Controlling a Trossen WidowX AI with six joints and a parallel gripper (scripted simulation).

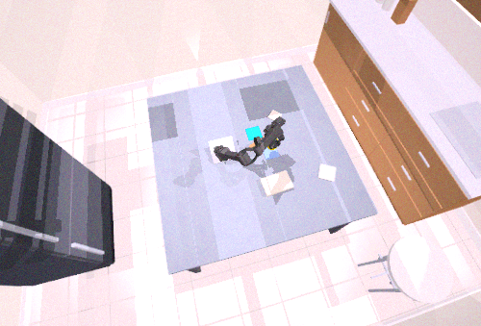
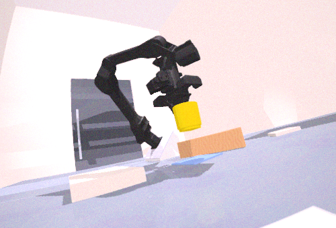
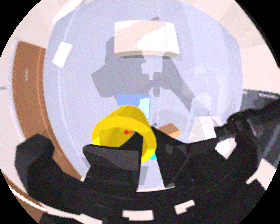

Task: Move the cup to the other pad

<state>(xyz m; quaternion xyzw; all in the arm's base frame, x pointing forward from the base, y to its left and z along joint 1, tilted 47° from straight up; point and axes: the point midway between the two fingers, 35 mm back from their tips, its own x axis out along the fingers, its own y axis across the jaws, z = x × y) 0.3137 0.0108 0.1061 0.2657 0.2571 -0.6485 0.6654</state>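
My gripper (image 2: 184, 105) (image 1: 274, 141) (image 3: 145, 128) is shut on the rim of a yellow cup (image 2: 187, 116) (image 1: 272, 147) (image 3: 118, 132) and holds it upright in the air. In the wrist view a red marble (image 3: 126, 131) shows inside the cup. The cup hangs a little above a light blue pad (image 2: 196, 159) (image 1: 273, 155) (image 3: 145, 111). A bright cyan pad (image 1: 253, 133) lies on the grey table (image 1: 202, 214) just beside the arm, to the upper left of the cup.
An orange-brown block (image 2: 212, 142) (image 1: 277, 183) lies close to the blue pad. A pale block (image 2: 107, 180) lies nearer the exterior view. Small white tiles (image 1: 327, 172) (image 1: 275, 114) lie on the table. A sideboard (image 1: 385, 133), a stool (image 1: 418, 267) and a dark cabinet (image 1: 48, 205) surround it.
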